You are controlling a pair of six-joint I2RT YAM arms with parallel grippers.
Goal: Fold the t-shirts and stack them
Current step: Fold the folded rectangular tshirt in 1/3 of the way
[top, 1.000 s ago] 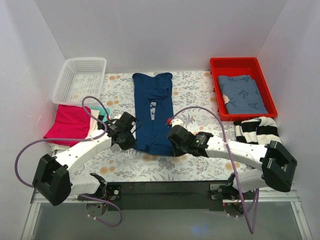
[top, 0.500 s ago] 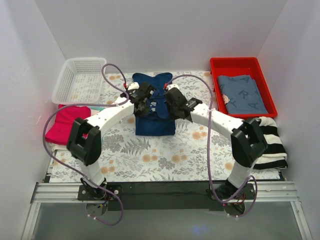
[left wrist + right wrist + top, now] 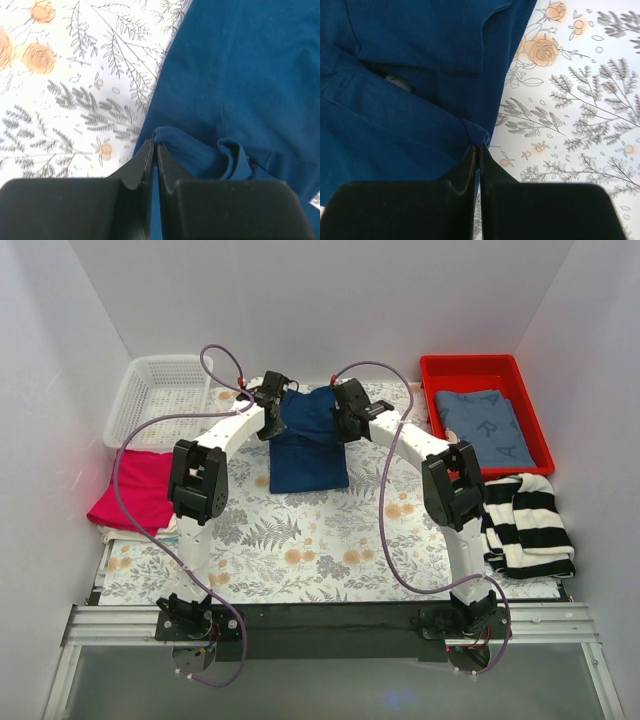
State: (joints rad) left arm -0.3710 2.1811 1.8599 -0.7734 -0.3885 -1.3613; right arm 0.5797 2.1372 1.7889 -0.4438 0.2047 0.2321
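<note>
A folded tee (image 3: 308, 452) lies at the middle back of the surface (image 3: 330, 540). The left hand (image 3: 152, 148) is at the tee's back left edge and the right hand (image 3: 476, 149) at its back right. A basket (image 3: 160, 392) stands back left, with a pile (image 3: 135, 490) before it. Back right, a tray (image 3: 470, 363) holds a shirt (image 3: 485, 430), and a garment (image 3: 525, 522) lies before the tray.

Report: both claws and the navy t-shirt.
Left claw shut on navy t-shirt edge. Right claw shut on opposite edge. Shirt doubled over on mat. Off to the sides: basket, red tray.
</note>
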